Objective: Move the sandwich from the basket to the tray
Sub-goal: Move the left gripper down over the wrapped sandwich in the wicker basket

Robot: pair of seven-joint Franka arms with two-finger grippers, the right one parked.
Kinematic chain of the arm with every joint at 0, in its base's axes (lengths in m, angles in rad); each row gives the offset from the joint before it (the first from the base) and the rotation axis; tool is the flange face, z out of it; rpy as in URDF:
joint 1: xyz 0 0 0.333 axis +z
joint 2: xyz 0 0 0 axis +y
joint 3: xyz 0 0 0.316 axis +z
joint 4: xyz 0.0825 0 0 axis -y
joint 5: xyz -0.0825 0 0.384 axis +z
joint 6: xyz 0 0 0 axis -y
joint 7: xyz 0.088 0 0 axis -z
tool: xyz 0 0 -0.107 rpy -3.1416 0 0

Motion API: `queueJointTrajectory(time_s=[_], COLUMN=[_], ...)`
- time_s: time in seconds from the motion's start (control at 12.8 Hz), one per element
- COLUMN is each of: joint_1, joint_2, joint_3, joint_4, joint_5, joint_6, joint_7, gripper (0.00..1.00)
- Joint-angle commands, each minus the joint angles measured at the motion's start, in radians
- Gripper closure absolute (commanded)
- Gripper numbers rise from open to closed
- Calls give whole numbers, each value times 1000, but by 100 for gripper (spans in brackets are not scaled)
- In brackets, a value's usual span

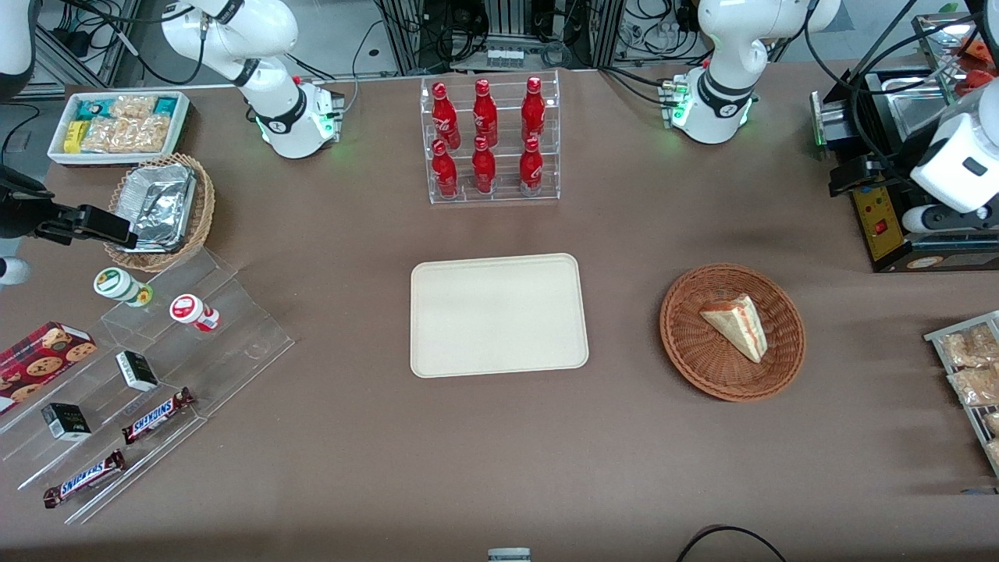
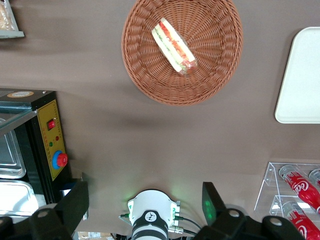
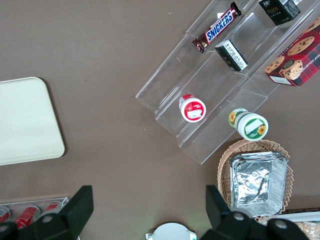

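Observation:
The sandwich [image 1: 737, 324] [image 2: 174, 46], a pale wedge with red and green filling on its edge, lies in the round reddish-brown basket [image 1: 687, 343] [image 2: 150, 75]. The beige tray [image 1: 499, 316] [image 2: 302, 75] lies flat beside the basket, toward the parked arm's end, with nothing on it. My gripper [image 1: 855, 173] [image 2: 142, 200] hangs high over the black appliance at the working arm's end, farther from the front camera than the basket. Its fingers [image 2: 75, 202] are wide apart and hold nothing.
A black appliance with a yellow panel [image 1: 882, 226] [image 2: 50, 145] stands beneath the gripper. A clear rack of red bottles [image 1: 490, 140] stands farther from the camera than the tray. Snack packets on a rack [image 1: 972, 367] lie at the working arm's table edge.

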Motion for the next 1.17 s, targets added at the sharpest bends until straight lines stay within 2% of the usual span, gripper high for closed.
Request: queueJointTrajectory(time_s=[0.0, 0.47, 1.09], joint_1=[5, -4, 4], joint_2=[-13, -3, -2], joint_3=[-6, -9, -8], joint_4=[-7, -89, -402], joint_5=[5, -5, -5], joint_6=[19, 108, 477], joint_7=[14, 13, 13], gripper=[0, 0, 0])
